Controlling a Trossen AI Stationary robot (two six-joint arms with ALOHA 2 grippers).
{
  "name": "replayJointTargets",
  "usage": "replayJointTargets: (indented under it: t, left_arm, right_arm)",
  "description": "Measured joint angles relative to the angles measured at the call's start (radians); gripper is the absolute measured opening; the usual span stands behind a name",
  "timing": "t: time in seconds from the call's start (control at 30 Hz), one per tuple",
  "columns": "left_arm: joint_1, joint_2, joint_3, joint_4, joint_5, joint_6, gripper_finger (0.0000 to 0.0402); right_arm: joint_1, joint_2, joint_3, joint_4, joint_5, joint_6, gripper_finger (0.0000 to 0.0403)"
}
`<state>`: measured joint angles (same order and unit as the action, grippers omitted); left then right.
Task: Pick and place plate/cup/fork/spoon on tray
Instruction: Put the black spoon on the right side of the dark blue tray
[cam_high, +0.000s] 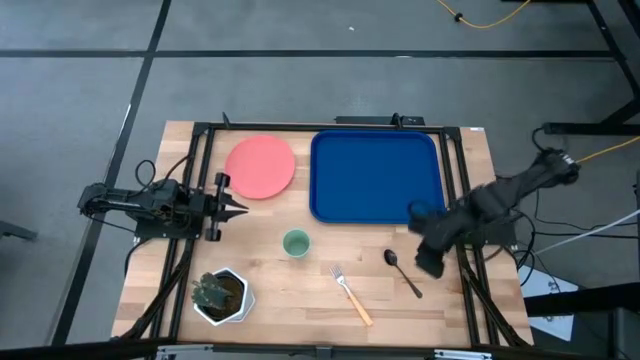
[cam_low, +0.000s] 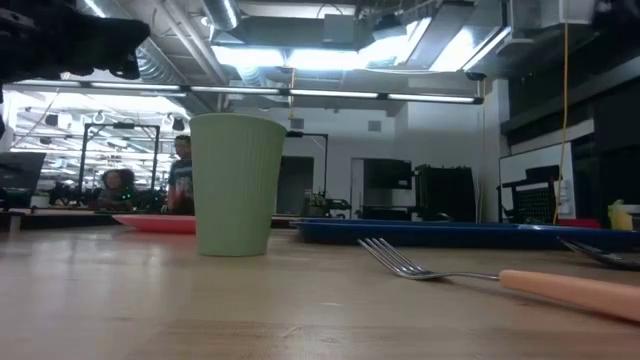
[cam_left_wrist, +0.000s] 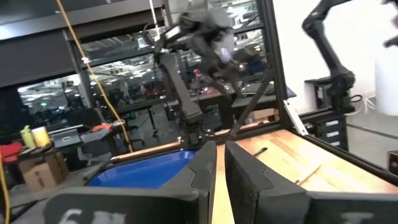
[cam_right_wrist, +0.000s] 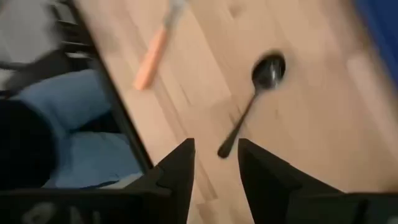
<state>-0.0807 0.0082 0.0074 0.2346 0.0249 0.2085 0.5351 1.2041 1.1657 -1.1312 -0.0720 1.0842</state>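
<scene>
The coral-pink plate lies flat at the far left-centre. The deep-blue tray lies to its right. The pale green cup stands upright mid-table and shows large in the low view. The tan-handled fork and the dark spoon lie flat near the front. My right gripper is open and hovers over the free end of the spoon's handle, touching nothing. My left gripper is shut and empty, just near of the plate.
A white pot with a plant stands at the front left. Dark frame rails run along both sides of the table. Bare wood lies between the cup and the tray. People show in the room beyond the far edge.
</scene>
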Motion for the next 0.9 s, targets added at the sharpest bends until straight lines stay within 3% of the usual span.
replayJointTargets:
  t: [0.23,0.5,0.9]
  left_arm:
    - [0.0,0.0,0.0,-0.007,-0.013,0.0,0.0027]
    - [0.0,0.0,0.0,-0.011,-0.014,-0.023,0.0027]
    - [0.0,0.0,0.0,-0.014,-0.013,-0.051,0.0027]
  right_arm:
    - [0.13,0.232,-0.02,0.071,0.05,0.197,0.0127]
    - [0.157,0.435,-0.02,0.096,0.063,0.271,0.0127]
    - [0.15,0.548,-0.028,0.093,0.125,0.269,0.0127]
